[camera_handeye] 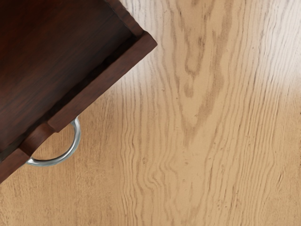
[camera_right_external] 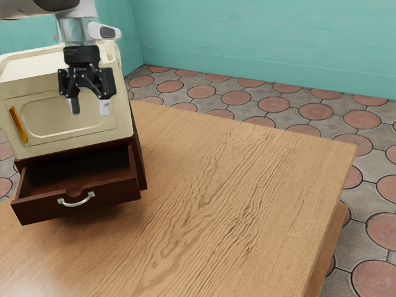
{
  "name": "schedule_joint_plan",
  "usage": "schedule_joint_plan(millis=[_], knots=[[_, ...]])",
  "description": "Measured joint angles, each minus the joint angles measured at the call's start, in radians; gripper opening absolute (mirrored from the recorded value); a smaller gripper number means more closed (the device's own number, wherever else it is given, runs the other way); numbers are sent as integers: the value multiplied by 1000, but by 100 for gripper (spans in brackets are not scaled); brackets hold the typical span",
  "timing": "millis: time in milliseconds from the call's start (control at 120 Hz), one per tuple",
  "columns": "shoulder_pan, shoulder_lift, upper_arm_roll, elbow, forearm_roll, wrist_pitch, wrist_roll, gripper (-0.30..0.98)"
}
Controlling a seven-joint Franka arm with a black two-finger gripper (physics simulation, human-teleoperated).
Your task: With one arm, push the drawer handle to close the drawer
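Observation:
My gripper [camera_right_external: 90, 108] is open above the drawer, with nothing between its fingers, in front of the cream box. Below it, the dark brown drawer [camera_right_external: 111, 194] stands pulled out of its cabinet, its inside visible and bare. A curved silver handle [camera_right_external: 77, 203] is fixed to the drawer's front face, well below the fingertips and apart from them. From the hand, the drawer [camera_handeye: 113, 77] appears from above, and the handle [camera_handeye: 71, 149] sticks out from its front over the table.
A cream box [camera_right_external: 37, 74] with a yellow-orange strip rests on top of the dark cabinet [camera_right_external: 140, 154]. Both stand on a wooden table [camera_right_external: 235, 185], whose far edge and right edge show in the exterior view. A teal wall and a tiled floor lie beyond.

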Motion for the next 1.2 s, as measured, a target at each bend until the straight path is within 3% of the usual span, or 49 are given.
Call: schedule_joint_plan(millis=[183, 375, 450, 517, 667, 767, 1017, 1200], knots=[[21, -104, -4, -115, 1, 137, -5, 69], [-6, -739, -114, -800, -6, 196, -88, 62], [9, -891, -120, -998, -9, 211, -135, 48], [18, -955, -147, -1105, -11, 238, -176, 32], [30, -942, -228, -1159, -59, 318, -331, 9], [70, -814, -230, -1169, -77, 405, -443, 1], [161, -678, -226, -1169, -80, 574, -667, -6], [166, -607, -142, -1164, -3, 680, -786, -7]])
